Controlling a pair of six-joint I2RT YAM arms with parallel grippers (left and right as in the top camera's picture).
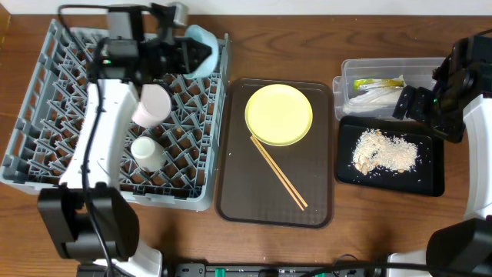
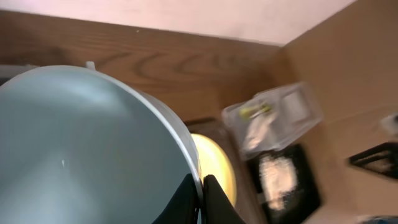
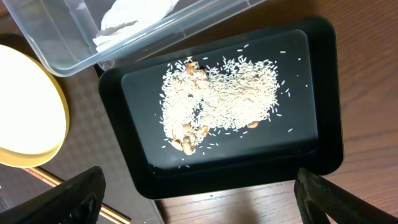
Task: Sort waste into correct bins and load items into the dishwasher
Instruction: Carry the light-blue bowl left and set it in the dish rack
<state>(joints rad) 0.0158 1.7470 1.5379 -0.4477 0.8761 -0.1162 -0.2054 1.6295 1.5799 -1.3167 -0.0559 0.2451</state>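
- Left claw (image 2: 200,198) clamped on blue bowl (image 2: 81,155) rim; I read it over rack (image 1: 46,115) far-right corner, pegs straight below.
- Right claw (image 3: 199,202) spread wide, empty, above scraps (image 3: 224,93) in black tray (image 3: 323,124).

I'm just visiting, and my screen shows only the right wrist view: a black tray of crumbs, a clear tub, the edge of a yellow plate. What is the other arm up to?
Observer: The left claw grips the rim of a light blue bowl at the far right corner of a big grey dish rack.
Visitor: Anything in that rack yet?
Observer: A pinkish-white cup and a white cup stand among its pegs, as far as I can tell.
Visitor: What's in my tub besides the white paper?
Observer: A green-and-yellow wrapper lies along its far side.
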